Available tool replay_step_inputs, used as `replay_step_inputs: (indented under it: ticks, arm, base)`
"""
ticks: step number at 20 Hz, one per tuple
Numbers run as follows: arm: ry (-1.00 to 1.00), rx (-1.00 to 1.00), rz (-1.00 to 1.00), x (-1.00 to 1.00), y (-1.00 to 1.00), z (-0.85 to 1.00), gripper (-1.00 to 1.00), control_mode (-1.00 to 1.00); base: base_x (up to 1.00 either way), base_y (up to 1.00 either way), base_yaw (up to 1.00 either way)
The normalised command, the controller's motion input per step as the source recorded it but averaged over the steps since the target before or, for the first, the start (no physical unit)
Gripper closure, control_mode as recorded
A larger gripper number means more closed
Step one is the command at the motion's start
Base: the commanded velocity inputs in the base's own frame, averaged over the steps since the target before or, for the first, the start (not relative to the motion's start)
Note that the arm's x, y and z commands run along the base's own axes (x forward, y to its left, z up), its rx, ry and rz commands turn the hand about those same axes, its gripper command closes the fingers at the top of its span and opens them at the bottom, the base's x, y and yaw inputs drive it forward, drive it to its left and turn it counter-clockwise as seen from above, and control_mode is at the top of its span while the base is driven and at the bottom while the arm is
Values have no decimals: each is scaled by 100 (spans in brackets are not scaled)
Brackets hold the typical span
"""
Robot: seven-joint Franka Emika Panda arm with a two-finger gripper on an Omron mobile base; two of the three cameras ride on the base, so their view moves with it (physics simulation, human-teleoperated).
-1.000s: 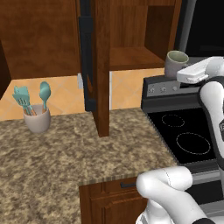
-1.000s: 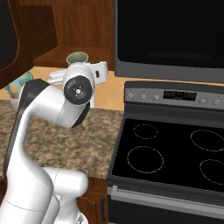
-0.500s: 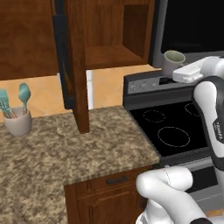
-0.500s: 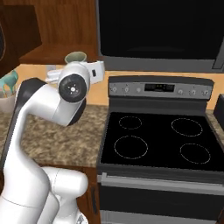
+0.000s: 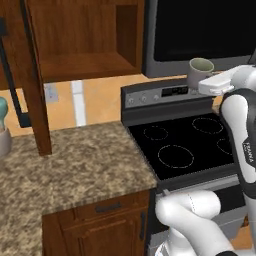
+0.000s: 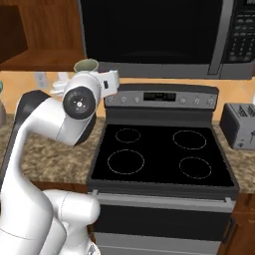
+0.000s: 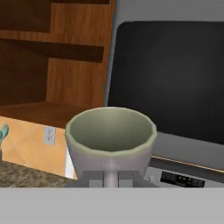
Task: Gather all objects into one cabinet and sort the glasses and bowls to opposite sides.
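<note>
Jaws clamped, seemingly on cream mug point(image 7: 110, 140) handle.

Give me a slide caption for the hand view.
Gripper shut on the cream mug, carried upright before the black microwave.

Even, soft rendered light, fairly bright, with no glare. Shadows are faint, deepest inside the cabinet point(image 5: 85, 45). Edges look slightly soft and pixelated.

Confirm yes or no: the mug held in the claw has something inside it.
No. In the hand view the cream ceramic mug, gripped in the claw, shows a bare interior.
</note>
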Motion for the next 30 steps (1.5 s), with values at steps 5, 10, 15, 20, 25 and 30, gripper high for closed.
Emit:
replay_step_inputs:
  ticks: [5,10,15,20,25,30]
  arm:
    - [0,0,0,0,0,0,100,100]
    - [0,0,0,0,0,0,100,100]
    - [0,0,0,0,0,0,100,100]
    - [0,0,0,0,0,0,100,100]
    - [0,0,0,0,0,0,100,100]
    - [0,0,0,0,0,0,100,100]
  base:
    - [-3,-100,-21]
    - [-5,-85,-64]
    - [-10,-54,-73]
    - [-2,-43,-77]
    - [0,-28,-82]
    - [0,-10,-88]
